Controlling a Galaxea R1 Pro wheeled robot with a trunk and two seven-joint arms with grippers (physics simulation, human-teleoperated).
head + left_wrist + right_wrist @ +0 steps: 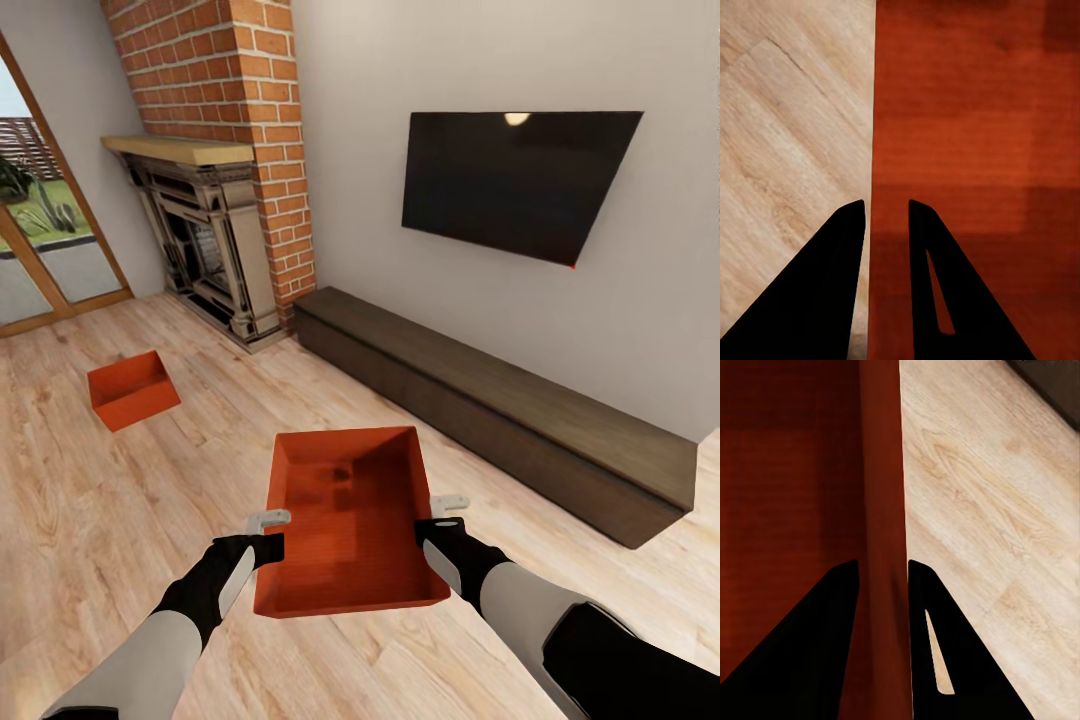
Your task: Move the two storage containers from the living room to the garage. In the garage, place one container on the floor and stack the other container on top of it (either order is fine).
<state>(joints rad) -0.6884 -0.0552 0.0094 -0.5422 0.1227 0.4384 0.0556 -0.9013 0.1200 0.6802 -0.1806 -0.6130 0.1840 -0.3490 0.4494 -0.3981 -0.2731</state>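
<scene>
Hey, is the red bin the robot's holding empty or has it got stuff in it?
Empty. The held storage container shows only its bare orange-red bottom in the head view.

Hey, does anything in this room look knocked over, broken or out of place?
Nothing broken or spilled. The second storage container sits alone on the wood floor near the fireplace, skewed to the planks; the other container is gripped between both grippers.

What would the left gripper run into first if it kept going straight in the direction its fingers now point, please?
Probably the side wall of the near storage container: the left gripper straddles that wall's rim, one finger outside over the wood floor, one inside. Past the rim, depth is unclear.
</scene>
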